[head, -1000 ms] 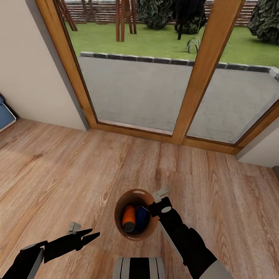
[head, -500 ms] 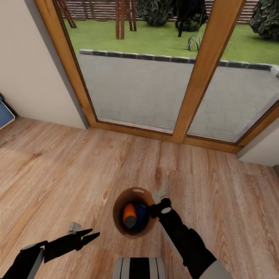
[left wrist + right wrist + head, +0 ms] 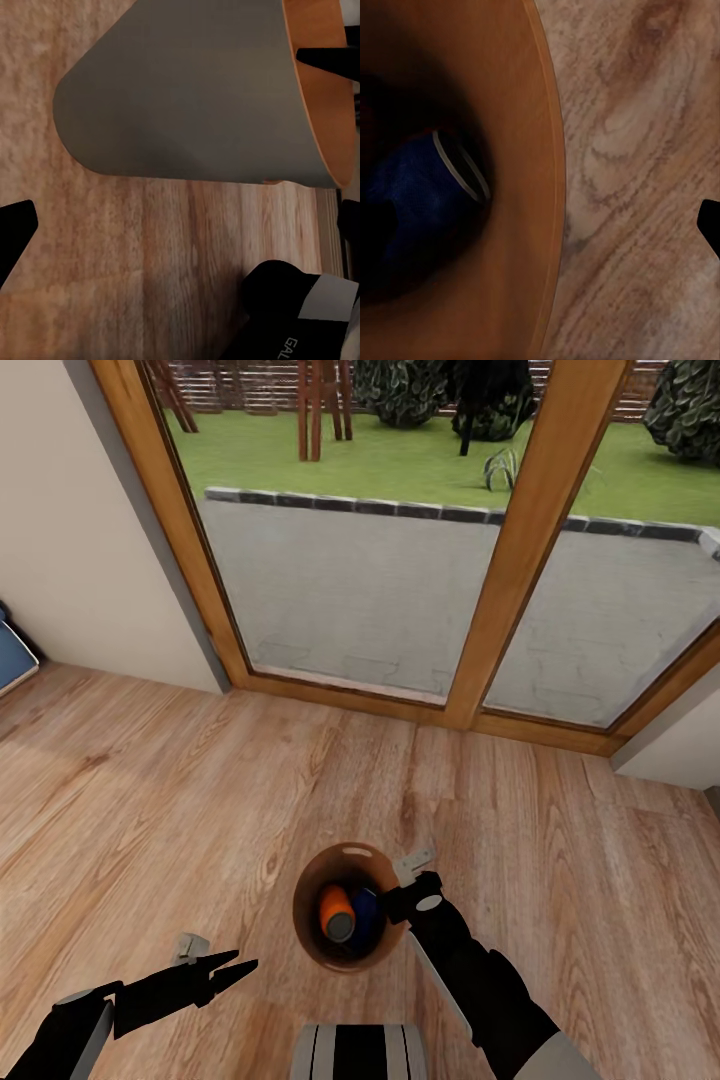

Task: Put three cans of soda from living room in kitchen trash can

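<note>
The tash can (image 3: 311,925), a round tan-brown bin, stands on the living room's wood plank floor, just ahead of my base. Two cans of soda lie inside it: an orange one (image 3: 335,909) and a dark blue one (image 3: 366,916). My right gripper (image 3: 401,897) is open around the bin's right rim. In the right wrist view the bin's inner wall (image 3: 510,112) curves around the blue can (image 3: 412,202). My left gripper (image 3: 233,966) hovers open to the bin's left, holding nothing. The left wrist view looks at the bin's shaded outside (image 3: 187,97).
Wood-framed glass doors (image 3: 500,560) stand straight ahead, with a paved patio and lawn beyond. A pale wall (image 3: 80,540) is at the left with a blue sofa corner (image 3: 12,655) by it. Another wall corner (image 3: 680,750) juts in at the right.
The bin has moved slightly to the left, and the cans inside have shifted, the orange one now showing its end. The left arm has held still.
</note>
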